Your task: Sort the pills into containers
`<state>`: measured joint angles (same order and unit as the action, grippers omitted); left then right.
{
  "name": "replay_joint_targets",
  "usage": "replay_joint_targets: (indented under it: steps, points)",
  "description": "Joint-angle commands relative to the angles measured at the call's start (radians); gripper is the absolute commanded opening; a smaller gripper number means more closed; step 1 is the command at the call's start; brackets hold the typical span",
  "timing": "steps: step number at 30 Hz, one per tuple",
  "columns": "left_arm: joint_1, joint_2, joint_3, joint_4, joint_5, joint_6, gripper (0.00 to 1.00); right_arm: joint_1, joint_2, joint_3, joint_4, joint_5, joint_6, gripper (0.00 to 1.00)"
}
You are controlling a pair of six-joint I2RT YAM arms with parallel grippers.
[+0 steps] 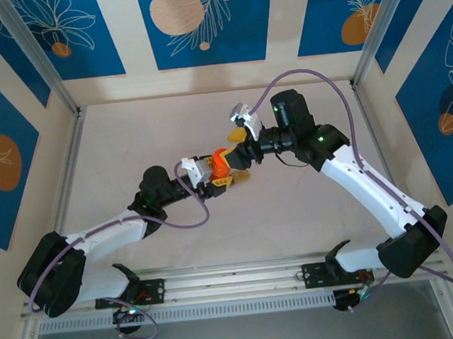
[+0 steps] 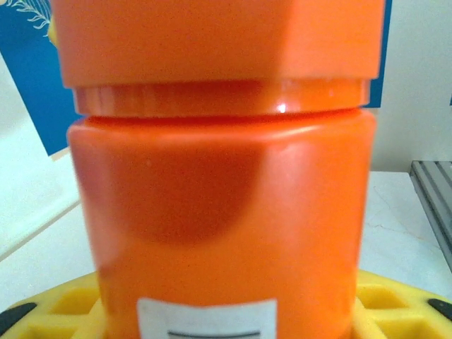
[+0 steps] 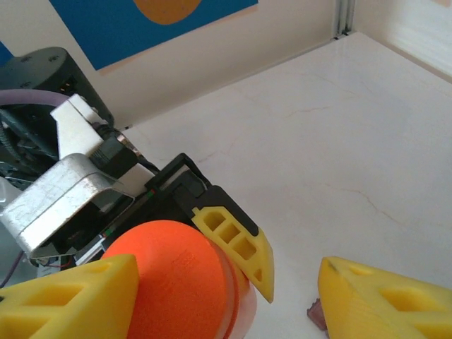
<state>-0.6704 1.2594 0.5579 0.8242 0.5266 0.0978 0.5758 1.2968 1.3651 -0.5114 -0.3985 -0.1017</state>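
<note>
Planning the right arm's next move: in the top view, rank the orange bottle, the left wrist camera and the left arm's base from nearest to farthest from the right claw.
From the right claw:
1. orange bottle, just to its left, mid-table.
2. left wrist camera, farther left, beyond the bottle.
3. left arm's base, near edge, left side.

1. Top ext cam: fixed high, behind both arm bases. Looks down and fwd over the whole pale stone-look tabletop (image 1: 294,227). Far off, wide shot.
2. L wrist cam: low, faces level out over the left gripper's yellow ribbed plastic fingers (image 2: 402,311). V. close to the orange cylindrical plastic bottle (image 2: 226,212).
3. R wrist cam: close, tilted down past the right gripper's yellow ribbed fingers (image 3: 63,296) to the tabletop and back wall.
4. Shared: bottle is in all 3 views. R wrist cam also catches the left gripper's fingers.
</note>
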Motion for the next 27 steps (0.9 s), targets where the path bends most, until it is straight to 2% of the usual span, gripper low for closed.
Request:
replay_joint_targets:
  steps: [1, 6, 9, 12, 21, 27]
  points:
    - [0.000, 0.001, 0.014, 0.070, 0.035, -0.023, 0.00, 0.005, -0.067, -0.029, 0.092, -0.043, 0.047, 0.71]
    - [0.000, -0.003, 0.013, 0.053, -0.042, -0.030, 0.00, 0.084, -0.138, -0.166, 0.355, 0.199, 0.235, 0.76]
    - [-0.001, -0.010, 0.016, 0.038, -0.055, -0.028, 0.00, 0.168, -0.149, -0.225, 0.421, 0.317, 0.204, 0.77]
    - [0.000, -0.009, 0.015, 0.061, -0.031, -0.049, 0.00, 0.187, -0.147, -0.268, 0.455, 0.316, 0.142, 0.78]
    - [0.000, -0.021, 0.011, 0.079, -0.028, -0.063, 0.00, 0.194, -0.177, -0.331, 0.477, 0.401, 0.109, 0.77]
    - [-0.001, -0.016, 0.011, 0.103, 0.002, -0.079, 0.00, 0.174, -0.197, -0.351, 0.479, 0.378, 0.111, 0.74]
